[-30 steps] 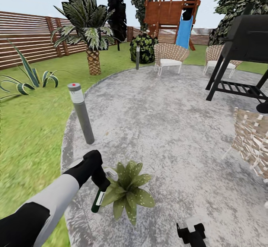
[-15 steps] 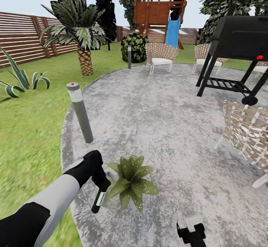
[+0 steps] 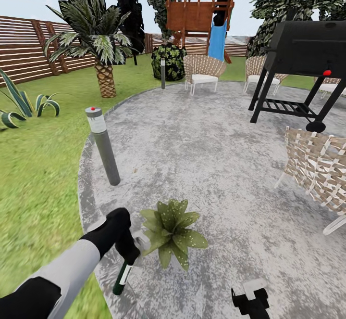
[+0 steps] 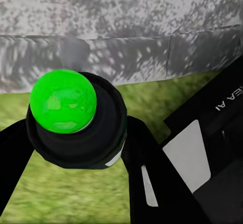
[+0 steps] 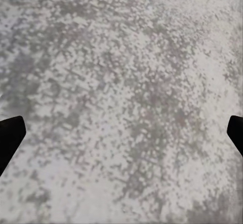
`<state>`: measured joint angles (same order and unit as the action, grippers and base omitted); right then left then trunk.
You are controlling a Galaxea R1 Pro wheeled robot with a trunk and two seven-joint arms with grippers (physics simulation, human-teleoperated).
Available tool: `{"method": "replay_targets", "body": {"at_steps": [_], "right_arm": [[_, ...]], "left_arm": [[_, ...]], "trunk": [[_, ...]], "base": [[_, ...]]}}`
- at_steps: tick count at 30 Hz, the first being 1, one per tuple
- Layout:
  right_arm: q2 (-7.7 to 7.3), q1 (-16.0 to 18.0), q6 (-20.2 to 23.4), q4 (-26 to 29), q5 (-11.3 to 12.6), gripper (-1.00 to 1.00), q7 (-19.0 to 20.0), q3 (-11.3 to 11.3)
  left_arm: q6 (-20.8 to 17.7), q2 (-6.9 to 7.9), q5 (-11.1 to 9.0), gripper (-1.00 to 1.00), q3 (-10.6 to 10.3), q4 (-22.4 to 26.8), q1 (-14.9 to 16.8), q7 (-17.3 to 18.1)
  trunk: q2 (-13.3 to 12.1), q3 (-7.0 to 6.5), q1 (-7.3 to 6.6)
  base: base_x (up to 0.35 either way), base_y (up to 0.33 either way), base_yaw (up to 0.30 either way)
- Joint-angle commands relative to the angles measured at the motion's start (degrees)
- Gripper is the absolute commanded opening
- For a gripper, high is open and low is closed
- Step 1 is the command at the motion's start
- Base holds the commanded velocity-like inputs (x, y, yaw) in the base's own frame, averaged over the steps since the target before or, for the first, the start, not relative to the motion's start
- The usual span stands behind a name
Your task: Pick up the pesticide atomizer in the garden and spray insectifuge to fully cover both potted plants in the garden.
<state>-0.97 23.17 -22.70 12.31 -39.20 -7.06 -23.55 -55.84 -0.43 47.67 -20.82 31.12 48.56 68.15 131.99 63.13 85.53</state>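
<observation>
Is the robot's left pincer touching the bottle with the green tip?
Touching. In the left wrist view, the left pincer has dark fingers pressed against both sides of the bottle.

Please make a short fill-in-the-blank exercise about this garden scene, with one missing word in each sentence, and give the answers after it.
1. The left gripper holds the pesticide atomizer, whose tip is bright ____.
2. The potted plant stands on the grey stone ____.
3. The right gripper has its jaws ____, with nothing between them.
4. The light on top of the near bollard is ____.

Answers: green; patio; open; red
</observation>
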Motion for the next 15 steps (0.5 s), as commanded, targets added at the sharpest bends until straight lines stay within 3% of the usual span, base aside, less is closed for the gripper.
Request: {"method": "replay_targets", "body": {"at_steps": [1, 8, 15], "right_arm": [[0.01, 0.0, -0.2, -0.1, -0.6, 1.0, -0.2, -0.4], [0.0, 0.1, -0.2, -0.5, -0.6, 1.0, -0.2, -0.3], [0.0, 0.0, -0.2, -0.5, -0.6, 1.0, -0.2, -0.3]], "left_arm": [[-0.3, -0.06, 0.6, -1.0, 0.0, 0.1, -0.1, 0.6], [-0.7, -0.22, 0.6, -1.0, 0.2, 0.0, -0.4, -0.4], [-0.6, 0.41, 0.5, -1.0, 0.3, -0.1, -1.9, -3.0]], "trunk": [[0.0, 0.05, -0.01], [0.0, 0.05, -0.01], [0.0, 0.05, -0.01]], "base": [[0.0, 0.0, 0.0], [-0.005, 0.0, 0.0], [-0.238, 0.156, 0.0]]}}
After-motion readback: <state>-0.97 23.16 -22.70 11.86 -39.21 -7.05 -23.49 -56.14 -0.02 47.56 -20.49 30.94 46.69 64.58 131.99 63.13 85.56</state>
